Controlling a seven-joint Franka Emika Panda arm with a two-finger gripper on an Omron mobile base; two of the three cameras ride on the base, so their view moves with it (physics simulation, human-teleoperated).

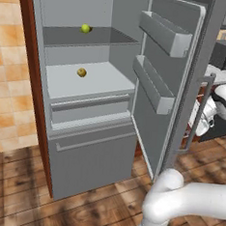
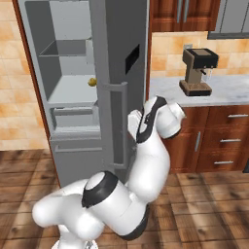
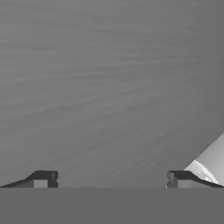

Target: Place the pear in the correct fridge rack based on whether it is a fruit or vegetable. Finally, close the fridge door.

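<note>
**Pear on the upper rack, fridge door wide open**

Landmark: the fridge. At its left, the pear [image 1: 85, 28] rests on the dark fridge rack [image 1: 107, 38], near the rack's middle. Just below, a duller yellow-brown fruit [image 1: 81, 72] sits on the pale shelf [image 1: 108, 80] above the drawer front. To the right, the fridge door [image 1: 163, 90] stands swung open, its two grey bins facing inward. Right of the door's outer face, a coffee machine [image 2: 198, 71] stands on the bench [image 2: 228, 90]. The fingers [image 3: 112, 180] are spread wide with nothing between them, facing a plain grey surface at close range.
</note>
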